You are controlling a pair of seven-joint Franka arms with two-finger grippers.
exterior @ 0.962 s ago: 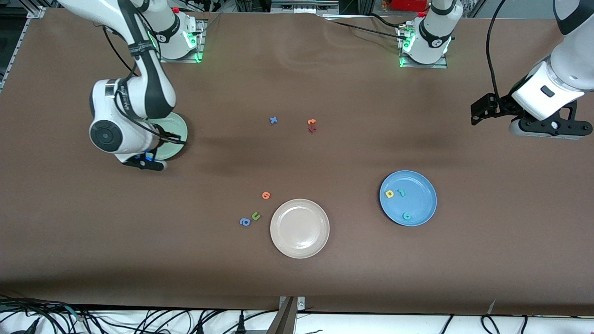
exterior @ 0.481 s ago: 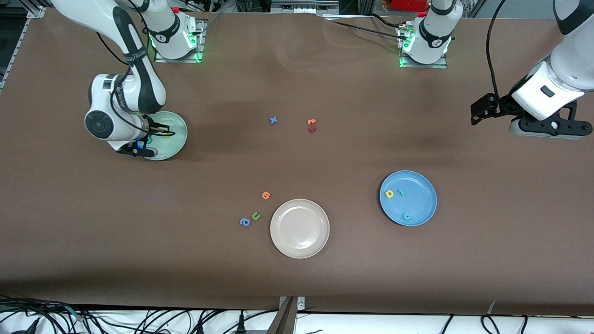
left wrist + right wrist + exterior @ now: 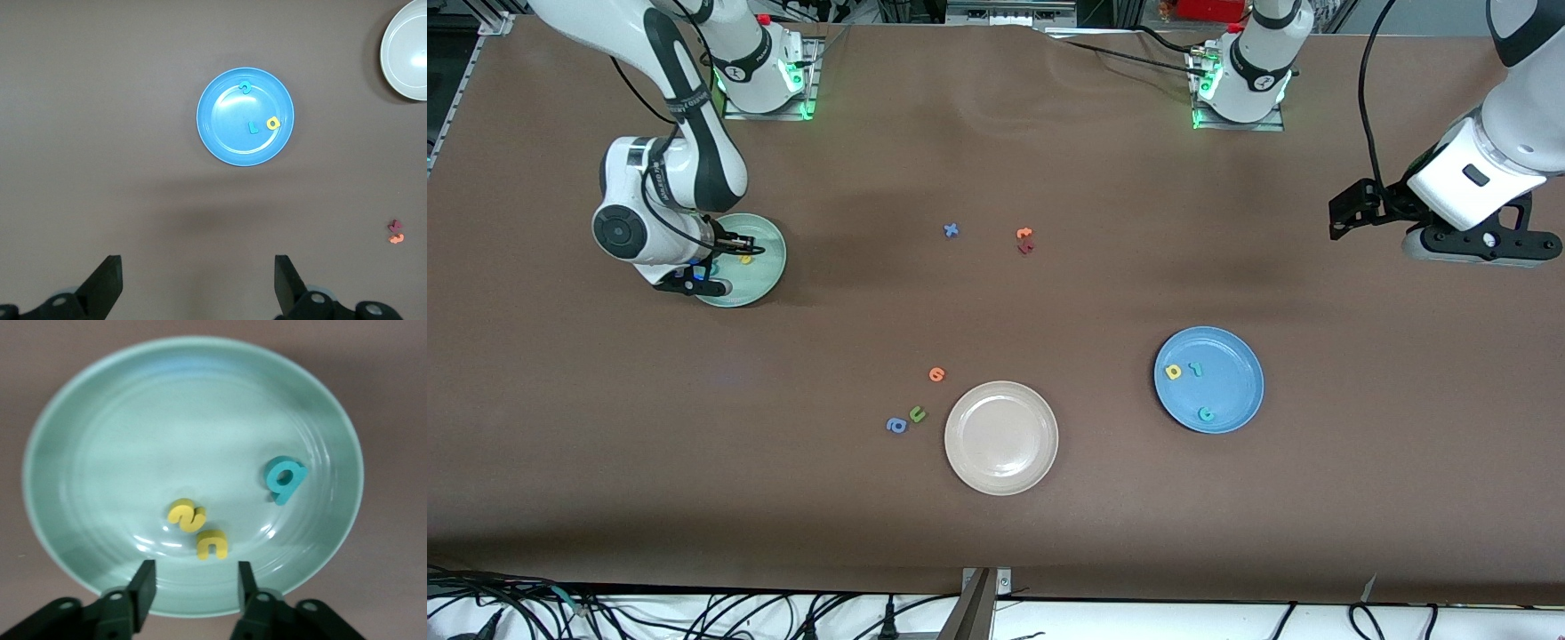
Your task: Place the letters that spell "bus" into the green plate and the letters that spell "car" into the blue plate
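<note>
The green plate (image 3: pixel 67 420) holds the yellow s (image 3: pixel 187 515), the yellow u (image 3: pixel 212 544) and the teal b (image 3: pixel 285 480), all lying flat. My right gripper (image 3: pixel 193 577) hangs low over the plate's edge, open and empty, with the u just off its fingertips. In the front view the right gripper (image 3: pixel 703 277) covers part of the green plate (image 3: pixel 769 258). The blue plate (image 3: pixel 1232 391) holds the yellow a (image 3: pixel 1174 372), teal r (image 3: pixel 1197 369) and teal c (image 3: pixel 1206 413). My left gripper (image 3: pixel 1352 213) waits open over bare table at the left arm's end; its own view looks down on the blue plate (image 3: pixel 227 127).
A beige plate (image 3: pixel 1001 437) sits nearest the front camera. Beside it lie an orange letter (image 3: pixel 936 374), a green u (image 3: pixel 917 413) and a blue a (image 3: pixel 896 426). A blue x (image 3: pixel 951 230) and an orange and dark red pair (image 3: pixel 1024 240) lie mid-table.
My right gripper has shifted over the green plate and opened, leaving the yellow u lying in the plate. The left arm has not moved.
</note>
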